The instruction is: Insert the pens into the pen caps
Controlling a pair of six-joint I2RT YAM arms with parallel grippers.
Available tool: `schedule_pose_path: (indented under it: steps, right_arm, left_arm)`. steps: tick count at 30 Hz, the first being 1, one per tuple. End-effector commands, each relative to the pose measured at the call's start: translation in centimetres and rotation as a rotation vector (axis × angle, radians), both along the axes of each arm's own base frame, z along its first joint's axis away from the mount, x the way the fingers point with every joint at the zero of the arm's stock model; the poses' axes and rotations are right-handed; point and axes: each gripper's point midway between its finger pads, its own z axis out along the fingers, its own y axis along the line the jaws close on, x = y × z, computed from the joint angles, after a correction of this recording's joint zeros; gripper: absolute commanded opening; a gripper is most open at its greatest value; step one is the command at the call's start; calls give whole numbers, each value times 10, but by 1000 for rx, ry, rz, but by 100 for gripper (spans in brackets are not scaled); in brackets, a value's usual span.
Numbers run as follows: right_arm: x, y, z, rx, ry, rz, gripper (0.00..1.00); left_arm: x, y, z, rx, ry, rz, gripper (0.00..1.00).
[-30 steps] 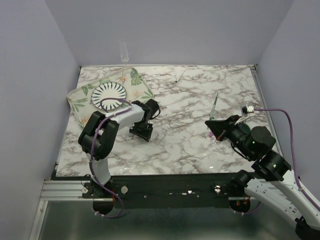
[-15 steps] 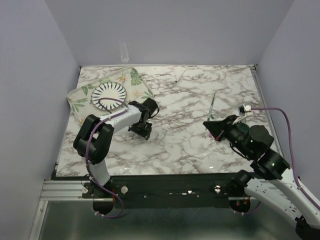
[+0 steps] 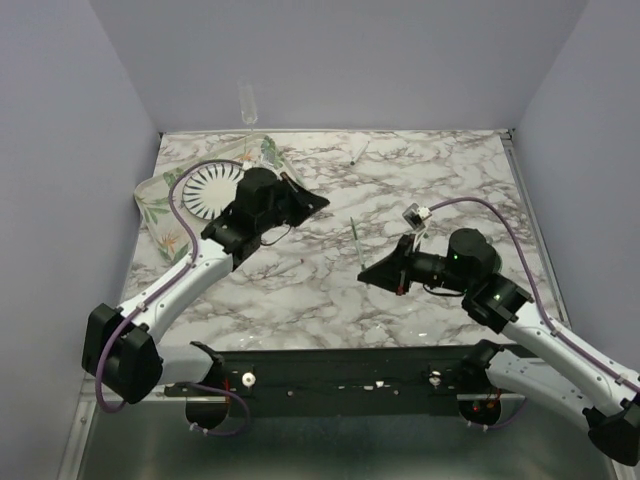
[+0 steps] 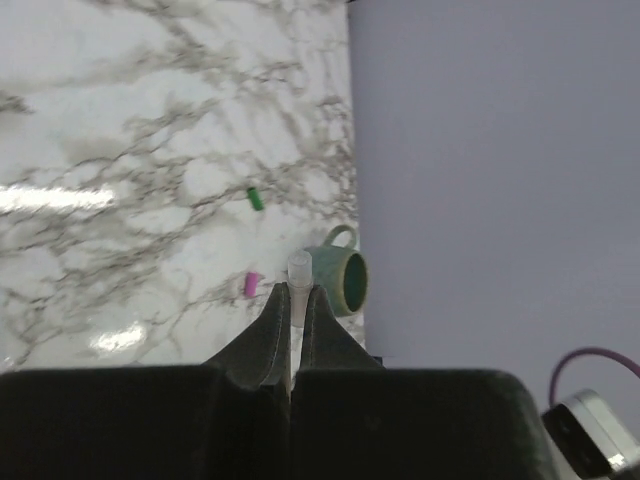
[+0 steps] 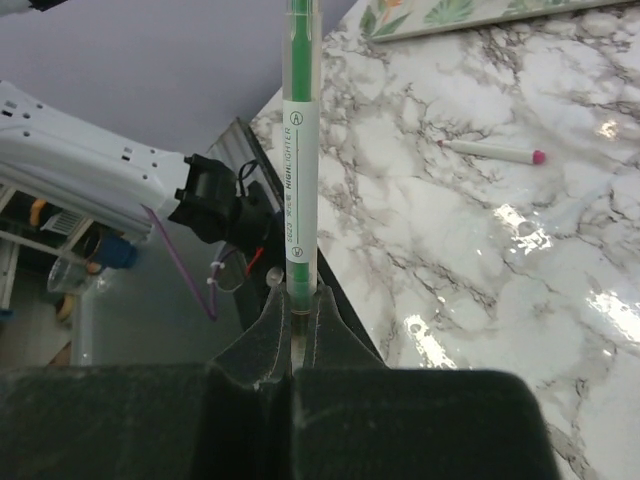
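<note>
My right gripper (image 3: 364, 275) (image 5: 300, 302) is shut on the lower end of a green-and-white pen (image 5: 300, 150) (image 3: 354, 240), which stands up out of the fingers above the table's middle. A second white pen with a pink end (image 5: 490, 152) lies flat on the marble. My left gripper (image 3: 320, 205) (image 4: 297, 292) is raised near the tray and shut on a thin whitish tube (image 4: 299, 268); I cannot tell what it is. In the left wrist view a pink cap (image 4: 251, 284) and a green cap (image 4: 256, 198) lie on the marble. The pink cap does not show in the top view.
A green mug (image 4: 342, 280) stands upright by the pink cap, near the table's edge and the purple wall. A leaf-print tray (image 3: 160, 208) holding a striped plate (image 3: 205, 185) sits at the back left. A thin white stick (image 3: 358, 152) lies at the back, and a clear glass (image 3: 247, 105) stands behind the tray.
My left gripper has risen off the marble and swung back and right beside the tray. My right gripper has moved left toward the table's middle with the green pen.
</note>
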Motion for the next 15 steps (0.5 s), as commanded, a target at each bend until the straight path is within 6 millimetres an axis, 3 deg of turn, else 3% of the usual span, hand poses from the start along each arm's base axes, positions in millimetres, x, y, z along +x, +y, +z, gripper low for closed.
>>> schedule_pose_path:
  steps: [1,3,8,15]
  right_arm:
    - [-17,16,27,109,-52,131,1]
    - [-14,22,28,113,-45,133,1]
    - [-13,33,30,129,-23,136,1]
    - [-3,31,36,130,-25,64,1]
  left_arm:
    - [-18,-23,89,-119,-375,-255,0]
    - [-27,-24,108,-167,-430,-289,0]
    - [-46,-20,131,-216,-482,-324,0]
    - [-60,-11,143,-172,-567,-341,0]
